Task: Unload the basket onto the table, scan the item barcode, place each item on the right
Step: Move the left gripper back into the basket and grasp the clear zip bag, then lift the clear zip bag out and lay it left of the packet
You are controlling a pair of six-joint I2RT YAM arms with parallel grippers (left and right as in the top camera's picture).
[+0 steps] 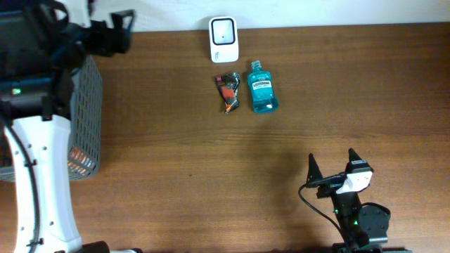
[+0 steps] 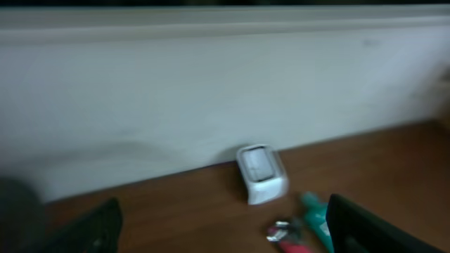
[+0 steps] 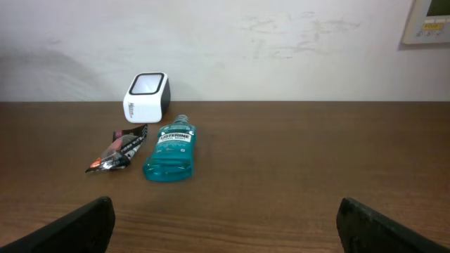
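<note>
The white barcode scanner (image 1: 224, 39) stands at the table's back edge. In front of it lie a blue mouthwash bottle (image 1: 262, 88) and a crumpled dark snack wrapper (image 1: 228, 93), side by side. My left gripper (image 1: 118, 31) hovers at the back left, above the basket, open and empty. Its blurred wrist view shows the scanner (image 2: 261, 173), bottle (image 2: 316, 218) and wrapper (image 2: 285, 235) between wide-apart fingers (image 2: 91, 228). My right gripper (image 1: 333, 165) stays near the front right, open and empty, facing the scanner (image 3: 146, 97), bottle (image 3: 171, 151) and wrapper (image 3: 118, 149).
A grey mesh basket (image 1: 88, 119) stands at the left edge with something orange inside (image 1: 81, 165). A pale wall (image 3: 225, 49) runs behind the table. Bare brown wood lies between the right gripper and the items.
</note>
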